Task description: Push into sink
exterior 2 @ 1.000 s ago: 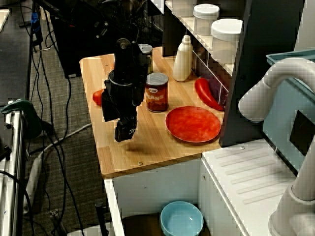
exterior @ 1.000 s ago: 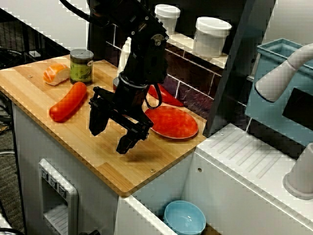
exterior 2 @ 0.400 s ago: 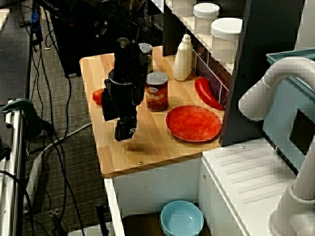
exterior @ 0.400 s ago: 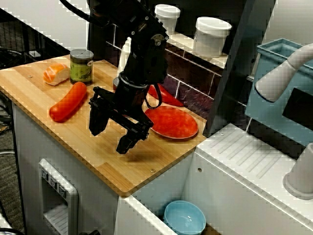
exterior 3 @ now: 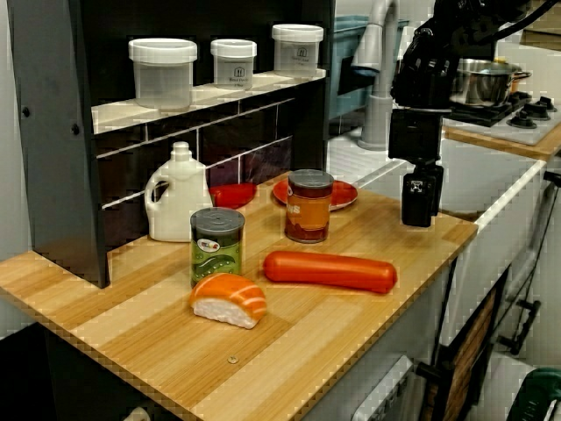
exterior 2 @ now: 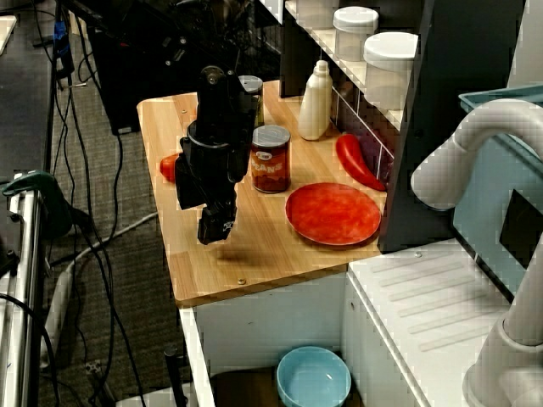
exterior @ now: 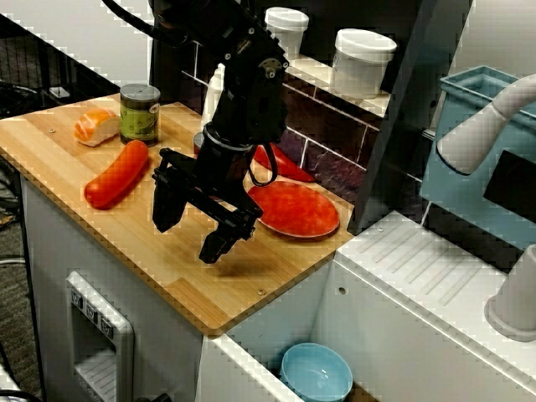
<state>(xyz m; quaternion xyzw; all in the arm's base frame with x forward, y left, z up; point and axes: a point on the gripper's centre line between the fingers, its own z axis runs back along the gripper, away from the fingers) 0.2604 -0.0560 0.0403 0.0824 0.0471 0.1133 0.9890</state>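
Wooden countertop [exterior: 126,243] holds a round red plastic plate [exterior: 293,209], probably light, stiff and slippery, best nudged at its rim farthest from the white recessed sink [exterior: 293,310] just below it, while the black gripper [exterior: 193,224] hovers beside the plate, wide and empty.

On the wooden table [exterior 3: 351,324] are seen a sausage [exterior 3: 330,270], sushi piece [exterior 3: 228,299], two cans and a white bottle [exterior 3: 175,195].

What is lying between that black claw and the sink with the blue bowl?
Only bare wooden counter up to its edge. Seen from the high side view, nothing sits between the gripper and the sink.
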